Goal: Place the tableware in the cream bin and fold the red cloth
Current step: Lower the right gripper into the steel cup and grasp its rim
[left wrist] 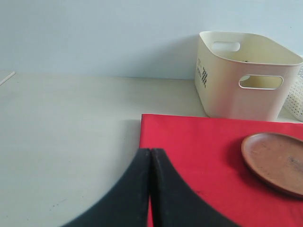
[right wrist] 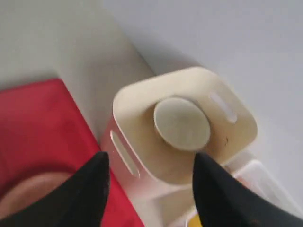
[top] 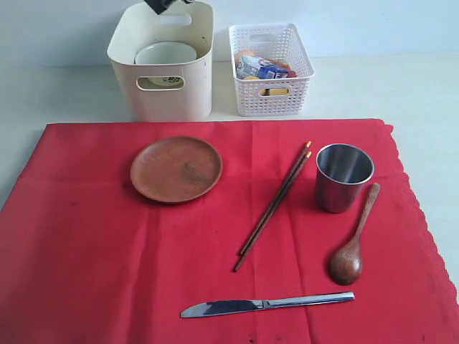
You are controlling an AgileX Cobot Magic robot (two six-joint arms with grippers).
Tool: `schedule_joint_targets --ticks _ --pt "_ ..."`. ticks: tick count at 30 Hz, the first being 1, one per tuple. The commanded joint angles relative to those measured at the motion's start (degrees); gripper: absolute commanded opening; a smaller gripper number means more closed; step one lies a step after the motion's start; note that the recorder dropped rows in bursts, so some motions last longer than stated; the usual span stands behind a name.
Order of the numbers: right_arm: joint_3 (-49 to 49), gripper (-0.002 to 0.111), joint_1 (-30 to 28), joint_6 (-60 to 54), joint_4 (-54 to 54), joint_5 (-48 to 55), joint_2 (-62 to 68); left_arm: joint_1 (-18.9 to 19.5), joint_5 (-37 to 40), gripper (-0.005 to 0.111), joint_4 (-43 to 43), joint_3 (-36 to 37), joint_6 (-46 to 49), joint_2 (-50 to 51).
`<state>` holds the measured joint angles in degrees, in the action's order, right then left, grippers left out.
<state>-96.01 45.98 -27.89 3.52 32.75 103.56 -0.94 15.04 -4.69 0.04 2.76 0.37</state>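
The red cloth (top: 93, 244) lies flat, carrying the brown plate (top: 176, 169), chopsticks (top: 273, 206), steel cup (top: 343, 176), wooden spoon (top: 353, 240) and table knife (top: 267, 304). Behind it stands the cream bin (top: 161, 86) with the pale bowl (top: 166, 54) inside. My right gripper (right wrist: 150, 161) hangs open and empty above the bin (right wrist: 142, 104), looking down on the bowl (right wrist: 182, 124); only a dark piece of it (top: 163, 5) shows in the exterior view. My left gripper (left wrist: 150, 150) is shut and empty, held well up and pointing nearly level, with the plate (left wrist: 277, 161) off to one side.
A white lattice basket (top: 271, 68) holding a small carton and food items stands right of the cream bin. Pale bare tabletop (left wrist: 66, 132) stretches left of the cloth. The cloth's right edge (top: 423, 208) is scalloped.
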Motion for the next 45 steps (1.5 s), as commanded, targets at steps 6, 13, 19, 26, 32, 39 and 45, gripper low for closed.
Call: schedule_joint_targets --ticks 6,13,19,26,32,39,45 --pt "-0.3 0.051 -1.9 9.3 -17.4 22.2 -1.6 0.2 -0.3 0.002 -0.5 0.0 0.0 -0.4" --pt "-0.3 0.051 -8.5 8.6 -16.3 33.4 -1.6 0.2 -0.3 0.002 -0.5 0.0 0.0 -0.4" --pt "1.7 0.051 -14.9 6.4 -10.6 37.2 -1.6 0.2 -0.3 0.002 -0.5 0.0 0.0 -0.4" --pt "10.6 0.051 -17.7 3.3 -9.8 35.4 -1.6 0.2 -0.3 0.002 -0.5 0.0 0.2 -0.4" --pt "16.8 0.051 -17.7 2.0 -8.7 28.0 -1.6 0.2 -0.3 0.002 -0.5 0.0 0.0 -0.4" --pt "22.5 0.051 -17.7 2.0 -8.6 21.7 -1.6 0.2 -0.3 0.002 -0.5 0.0 0.1 -0.4" --pt "24.4 0.051 -17.7 2.0 -8.4 18.2 0.6 0.2 -0.3 0.002 -0.5 0.0 0.0 -0.4"
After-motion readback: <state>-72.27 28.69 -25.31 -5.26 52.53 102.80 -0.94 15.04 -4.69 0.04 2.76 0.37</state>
